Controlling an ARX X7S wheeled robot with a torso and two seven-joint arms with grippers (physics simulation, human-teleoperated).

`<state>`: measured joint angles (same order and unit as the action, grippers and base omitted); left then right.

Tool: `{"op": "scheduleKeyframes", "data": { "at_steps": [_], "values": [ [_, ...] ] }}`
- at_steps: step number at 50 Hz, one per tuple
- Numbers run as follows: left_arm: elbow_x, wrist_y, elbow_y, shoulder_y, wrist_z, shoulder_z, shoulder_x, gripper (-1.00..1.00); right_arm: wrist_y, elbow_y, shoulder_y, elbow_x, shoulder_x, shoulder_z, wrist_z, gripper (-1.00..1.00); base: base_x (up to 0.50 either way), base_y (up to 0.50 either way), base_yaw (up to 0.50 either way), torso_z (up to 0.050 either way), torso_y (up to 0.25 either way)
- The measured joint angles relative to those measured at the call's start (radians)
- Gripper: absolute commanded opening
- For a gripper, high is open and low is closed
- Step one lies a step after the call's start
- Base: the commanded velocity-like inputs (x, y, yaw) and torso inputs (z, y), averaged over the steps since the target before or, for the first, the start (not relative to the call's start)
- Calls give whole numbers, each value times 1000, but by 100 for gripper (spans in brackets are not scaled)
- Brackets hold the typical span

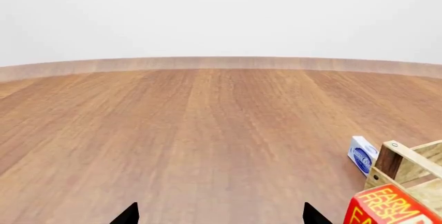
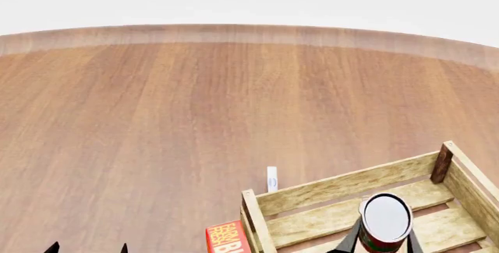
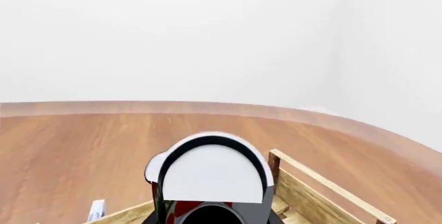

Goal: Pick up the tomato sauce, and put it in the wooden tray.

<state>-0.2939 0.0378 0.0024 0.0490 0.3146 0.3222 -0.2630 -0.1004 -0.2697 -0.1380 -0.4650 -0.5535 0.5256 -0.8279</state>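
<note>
The tomato sauce (image 2: 386, 221), a small can with a pale silver top and a red label, is over the inside of the wooden tray (image 2: 343, 186) at the lower right of the head view. Whether it hangs above the slats or rests on them I cannot tell. My right gripper (image 2: 384, 240) is shut on it, with dark fingers on both sides. The right wrist view shows the tomato sauce (image 3: 214, 177) filling the space at my right gripper (image 3: 210, 216), with a rail of the wooden tray (image 3: 318, 193) beside it. My left gripper (image 1: 221, 214) is open and holds nothing, low at the left (image 2: 87, 248).
A red "Farm Fresh" box (image 2: 226, 238) stands against the tray's left corner. A small blue-and-white packet (image 2: 271, 179) stands just beyond that corner. The wooden table top (image 2: 156, 118) stretches far ahead and left to its curved edge.
</note>
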Motion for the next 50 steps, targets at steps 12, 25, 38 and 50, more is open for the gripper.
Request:
{"op": "scheduleKeyframes", "data": {
  "at_steps": [12,25,38,50],
  "values": [
    [-3,-1,0,1,4,4,-3,100,-53,140,-116,-34,42,-1,47,-100,0,0,0,0,0],
    [-7,0,4,0,9,8,-7,100,-75,347,-256,-58,94,-9,121,-100,0,0,0,0,0],
    [-11,-2,2,2,11,12,-10,100,-32,576,-362,-47,146,-15,188,-100,0,0,0,0,0],
    [-14,-1,7,0,17,15,-13,100,32,774,-427,-41,184,-29,240,-100,0,0,0,0,0]
  ]
}}
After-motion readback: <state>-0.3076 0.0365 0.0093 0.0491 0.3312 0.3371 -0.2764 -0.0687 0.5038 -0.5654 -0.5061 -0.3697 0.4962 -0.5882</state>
